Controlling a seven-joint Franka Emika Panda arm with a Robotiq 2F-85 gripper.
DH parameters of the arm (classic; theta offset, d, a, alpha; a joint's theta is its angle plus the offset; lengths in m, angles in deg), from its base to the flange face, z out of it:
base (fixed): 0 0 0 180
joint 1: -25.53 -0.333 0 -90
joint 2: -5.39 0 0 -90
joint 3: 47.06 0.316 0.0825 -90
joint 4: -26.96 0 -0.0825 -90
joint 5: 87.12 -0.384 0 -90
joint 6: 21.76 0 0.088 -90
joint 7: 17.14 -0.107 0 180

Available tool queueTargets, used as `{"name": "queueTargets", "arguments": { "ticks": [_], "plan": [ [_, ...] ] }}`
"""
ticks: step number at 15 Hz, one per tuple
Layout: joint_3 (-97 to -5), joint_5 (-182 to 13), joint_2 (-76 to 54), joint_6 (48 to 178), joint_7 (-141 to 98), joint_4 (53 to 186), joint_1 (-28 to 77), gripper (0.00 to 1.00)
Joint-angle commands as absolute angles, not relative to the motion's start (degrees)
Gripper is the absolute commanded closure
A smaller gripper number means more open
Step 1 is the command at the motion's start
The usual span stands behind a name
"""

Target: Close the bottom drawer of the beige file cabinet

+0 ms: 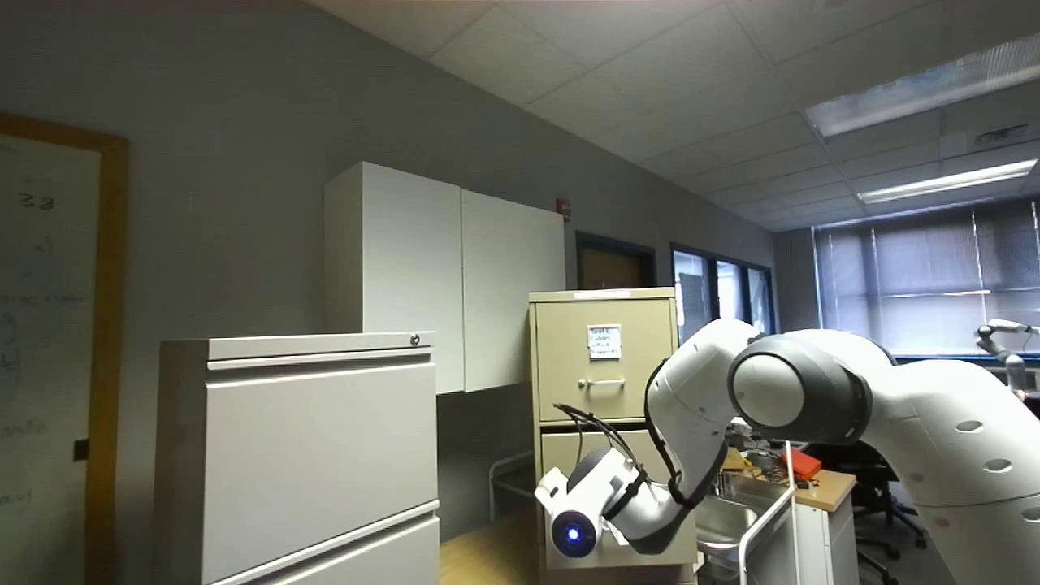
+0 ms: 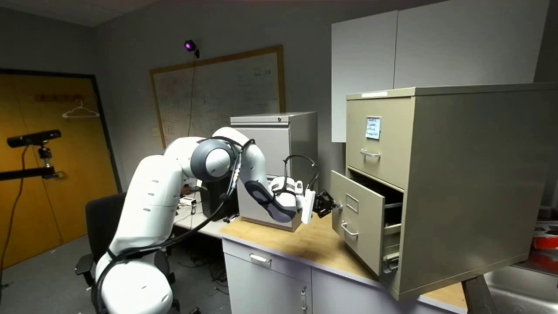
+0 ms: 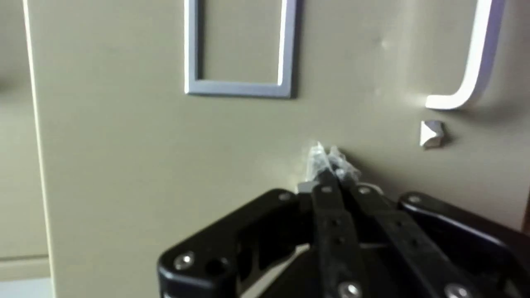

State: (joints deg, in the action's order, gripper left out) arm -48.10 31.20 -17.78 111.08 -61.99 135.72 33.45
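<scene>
While the beige file cabinet (image 2: 475, 187) stands toward the right of the wood-topped bench (image 2: 305, 240), its bottom drawer (image 2: 366, 222) juts partly out from the front, not yet closed, a dark gap and a metal side rail (image 2: 392, 229) showing behind its face; above it, the top drawer (image 2: 396, 144) sits flush, with a handwritten label card (image 2: 373, 127) over a slim bar handle (image 2: 370, 153); the Robotiq end effector (image 3: 330, 164) is narrow, its two fingertips (image 3: 317, 161) drawn together side by side and wrapped in whitish, see-through film; in the wrist view these tips stand at the bottom drawer's face, near the metal label holder (image 3: 238, 88), with the bent pull handle (image 3: 479, 54) and the small latch button (image 3: 432, 133) off to the right; whether the tips touch the face or end just before it, I cannot tell; in an exterior view the end effector lines up with the drawer's face near its left edge, left of the label holder; the white Panda arm (image 2: 148, 192) extends to it from the near left; in both exterior views the pale grey file cabinet (image 1: 325, 463) stands left of the beige one and well apart from it; white wall cupboards (image 1: 414, 276) hang on the far wall, and a wood-framed whiteboard (image 2: 226, 93) hangs farther left; part of a steel sink (image 2: 523, 288) shows low at the right, near the beige file cabinet.
</scene>
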Motion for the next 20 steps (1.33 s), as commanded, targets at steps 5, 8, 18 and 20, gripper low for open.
{"name": "queueTargets", "arguments": {
  "ticks": [5,8,18,20],
  "plan": [
    [-49.63,18.59,-28.5,111.15,-63.01,113.93,37.63,1.0],
    [-48.99,13.79,-30.16,117.69,-65.16,108.24,39.25,1.0],
    [-46.92,0.42,-34.36,128.05,-66.9,101.6,42.71,1.0],
    [-40.14,0.42,-31.62,129.68,-62.69,105.76,48.36,1.0]
  ]
}}
